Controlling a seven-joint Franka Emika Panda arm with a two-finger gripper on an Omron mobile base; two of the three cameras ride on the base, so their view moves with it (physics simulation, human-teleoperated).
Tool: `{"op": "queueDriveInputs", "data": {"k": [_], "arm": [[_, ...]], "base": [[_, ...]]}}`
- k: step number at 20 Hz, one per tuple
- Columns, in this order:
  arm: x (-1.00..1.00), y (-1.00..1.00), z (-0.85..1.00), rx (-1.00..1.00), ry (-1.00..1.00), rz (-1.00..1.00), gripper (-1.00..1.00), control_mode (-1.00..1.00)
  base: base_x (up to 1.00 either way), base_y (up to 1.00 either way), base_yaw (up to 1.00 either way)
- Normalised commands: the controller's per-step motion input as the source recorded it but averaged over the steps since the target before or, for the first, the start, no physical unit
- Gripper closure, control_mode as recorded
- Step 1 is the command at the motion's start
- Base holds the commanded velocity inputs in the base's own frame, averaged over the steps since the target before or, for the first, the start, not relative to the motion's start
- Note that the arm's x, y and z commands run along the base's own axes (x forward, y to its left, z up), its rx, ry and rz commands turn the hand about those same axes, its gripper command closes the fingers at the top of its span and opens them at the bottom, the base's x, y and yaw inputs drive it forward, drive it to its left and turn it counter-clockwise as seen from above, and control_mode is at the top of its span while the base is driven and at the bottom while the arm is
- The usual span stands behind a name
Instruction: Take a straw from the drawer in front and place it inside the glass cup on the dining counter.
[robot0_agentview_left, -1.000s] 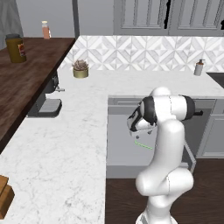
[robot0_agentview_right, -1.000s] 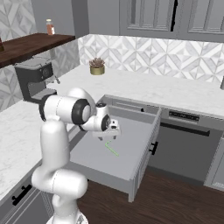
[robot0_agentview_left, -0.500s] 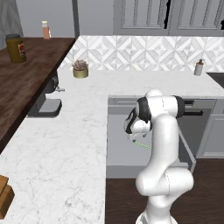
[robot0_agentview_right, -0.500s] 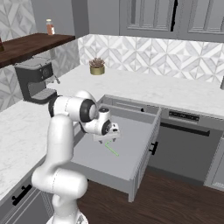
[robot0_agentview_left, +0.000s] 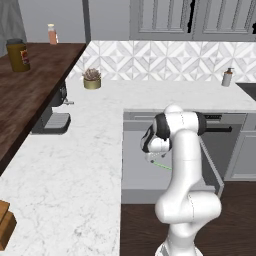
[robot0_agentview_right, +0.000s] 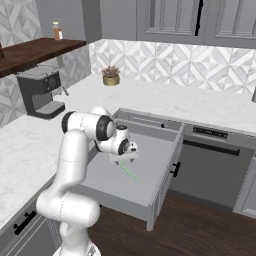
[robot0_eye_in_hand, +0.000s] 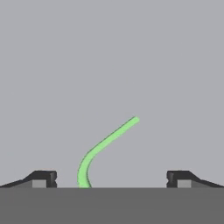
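The drawer (robot0_agentview_right: 162, 172) stands pulled open below the counter, its grey floor (robot0_agentview_left: 134, 167) bare except for the straw. The straw (robot0_agentview_right: 127, 171) is a thin light-green stick lying on that floor, also visible beside the arm (robot0_agentview_left: 161, 166). My gripper (robot0_agentview_right: 123, 159) hangs just above it inside the drawer, pointing down, open and holding nothing. In the hand view the straw (robot0_eye_in_hand: 107, 142) runs up from between the two fingertips (robot0_eye_in_hand: 43, 178), nearer the left one, with my gripper (robot0_eye_in_hand: 111, 179) wide apart around it. The glass cup is out of view.
The drawer's side walls and front panel with its black handle (robot0_agentview_right: 176, 169) surround the gripper. A dark-fronted appliance (robot0_agentview_right: 212, 167) stands right of the drawer. On the marble counter (robot0_agentview_left: 75, 165) are a coffee machine (robot0_agentview_left: 50, 117) and a potted plant (robot0_agentview_left: 92, 79). The dark wooden dining counter is left.
My hand has come down into the drawer, closer to the straw. The jaws have stayed open and the straw has not moved.
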Motion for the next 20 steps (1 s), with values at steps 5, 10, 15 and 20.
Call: {"op": "queueDriveInputs", "data": {"k": [5,10,15,20], "arm": [[-0.07,0.0,-0.16,0.0,0.0,0.0,-1.0,-1.0],[-0.18,0.04,-0.05,0.0,0.0,0.0,-1.0,-1.0],[-0.01,0.06,-0.13,0.01,0.0,0.0,-1.0,-1.0],[0.0,0.01,-0.39,0.06,0.01,0.0,-1.0,-1.0]], "base": [[0.0,0.0,0.0],[0.0,0.0,0.0],[0.0,0.0,0.0],[0.0,0.0,0.0]]}}
